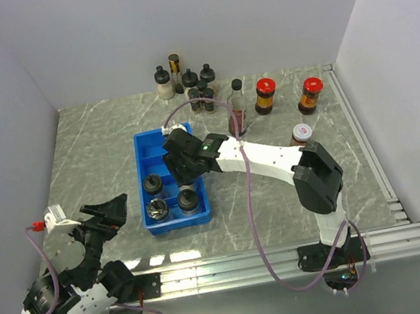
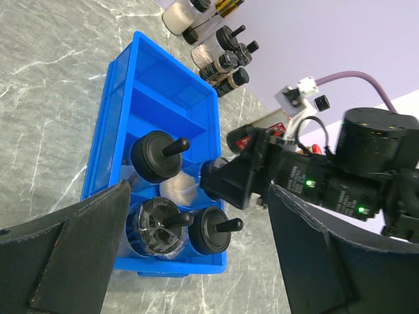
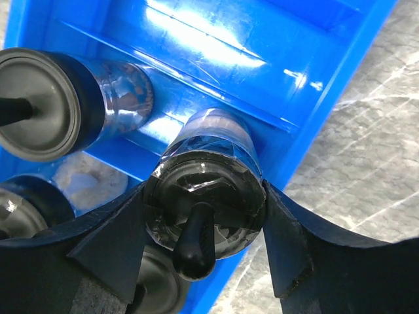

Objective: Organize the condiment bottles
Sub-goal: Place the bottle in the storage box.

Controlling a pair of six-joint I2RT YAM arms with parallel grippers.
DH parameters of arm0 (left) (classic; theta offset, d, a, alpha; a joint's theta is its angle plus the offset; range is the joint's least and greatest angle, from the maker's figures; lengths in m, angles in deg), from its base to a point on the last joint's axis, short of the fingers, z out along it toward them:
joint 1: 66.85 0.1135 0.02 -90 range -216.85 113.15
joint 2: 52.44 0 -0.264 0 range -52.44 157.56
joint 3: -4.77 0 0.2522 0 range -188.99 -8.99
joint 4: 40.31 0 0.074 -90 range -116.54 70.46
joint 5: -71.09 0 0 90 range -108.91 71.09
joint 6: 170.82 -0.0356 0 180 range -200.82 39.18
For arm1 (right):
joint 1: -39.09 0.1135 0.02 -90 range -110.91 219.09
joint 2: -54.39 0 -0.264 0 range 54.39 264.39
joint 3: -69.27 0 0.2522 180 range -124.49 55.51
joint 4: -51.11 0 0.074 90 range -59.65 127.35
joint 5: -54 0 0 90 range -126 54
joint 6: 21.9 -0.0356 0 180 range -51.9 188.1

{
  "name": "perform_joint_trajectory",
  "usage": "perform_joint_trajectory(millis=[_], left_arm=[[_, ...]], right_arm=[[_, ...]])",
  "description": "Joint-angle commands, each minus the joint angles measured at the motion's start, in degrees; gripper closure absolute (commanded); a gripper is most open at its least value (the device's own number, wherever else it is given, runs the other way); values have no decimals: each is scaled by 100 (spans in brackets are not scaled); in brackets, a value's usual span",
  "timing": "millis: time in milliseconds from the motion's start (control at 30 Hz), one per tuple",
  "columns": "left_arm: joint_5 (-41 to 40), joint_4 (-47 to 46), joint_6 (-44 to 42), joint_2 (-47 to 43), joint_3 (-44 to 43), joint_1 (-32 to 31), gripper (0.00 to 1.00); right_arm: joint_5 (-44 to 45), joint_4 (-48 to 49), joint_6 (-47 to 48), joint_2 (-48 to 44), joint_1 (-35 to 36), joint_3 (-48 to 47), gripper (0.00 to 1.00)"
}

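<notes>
The right gripper (image 3: pixel 203 219) has its jaws closed on the cap of a small glass jar with a black knobbed cap (image 3: pixel 213 140). It holds the jar over a right-hand compartment of the blue plastic compartment tray (image 1: pixel 138 149). Whether the jar's base is down on the tray floor cannot be told. If it is released unseated, it may topple onto a divider or against the three black-capped jars (image 1: pixel 153 185) standing close by in the tray. Spreading jaws may also nudge the nearest of them. The white forearm (image 1: pixel 271 159) passes just beside a tall clear bottle (image 1: pixel 238 104), so a careless swing could knock that bottle over. More unsorted bottles stand at the far edge of the grey marbled desk (image 1: pixel 95 144). The left gripper (image 1: pixel 108 213) hangs near-left of the tray with its jaws wide and empty, so it poses little risk.
</notes>
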State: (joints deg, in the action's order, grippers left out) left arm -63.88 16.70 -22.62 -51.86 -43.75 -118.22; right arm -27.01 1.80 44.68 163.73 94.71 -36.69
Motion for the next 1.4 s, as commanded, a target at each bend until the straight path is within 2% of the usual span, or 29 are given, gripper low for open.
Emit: perform_joint_trajectory(millis=[0, 100, 133, 200, 333, 467, 500, 767, 867, 1033, 1100, 1200, 1367], left_arm=[[-126, -9, 8, -102, -118, -13, 8], [-135, 0, 8, -102, -127, -13, 8], [-126, 0, 8, -102, -136, -13, 8], [-135, 0, -1, -102, -136, -13, 8], [-144, 0, -1, -102, -127, -13, 8], [-135, 0, 25, -102, -118, -13, 8], [-135, 0, 25, -102, -110, -13, 8], [-161, 17, 17, -102, -145, -13, 7], [-161, -53, -53, 37, -171, -13, 6], [-126, -527, -396, 249, -250, -13, 4], [-109, -694, -589, 372, -320, -13, 3], [23, -1089, -853, 662, -347, -13, 2], [488, -1968, -1380, 1312, -312, -13, 1]], right_arm=[[260, 23, 57, 104, 81, -447, 72], [375, -66, 22, 193, 142, -606, 61], [453, -66, 22, 228, 143, -649, 52], [507, -136, -13, 254, 169, -702, 47], [621, -198, -66, 290, 204, -799, 27], [691, -224, -171, 264, 204, -817, 22], [700, -242, -189, 263, 204, -817, 14], [797, -137, -347, -79, 213, -755, 13], [884, 74, -365, -474, 213, -703, 12], [1244, 610, -181, -1414, 187, -448, 1], [1385, 716, -137, -1817, 143, -360, 0], [1640, 804, -93, -2379, -6, -1, 0], [2289, 1058, -198, -3460, -226, 1273, 0]])
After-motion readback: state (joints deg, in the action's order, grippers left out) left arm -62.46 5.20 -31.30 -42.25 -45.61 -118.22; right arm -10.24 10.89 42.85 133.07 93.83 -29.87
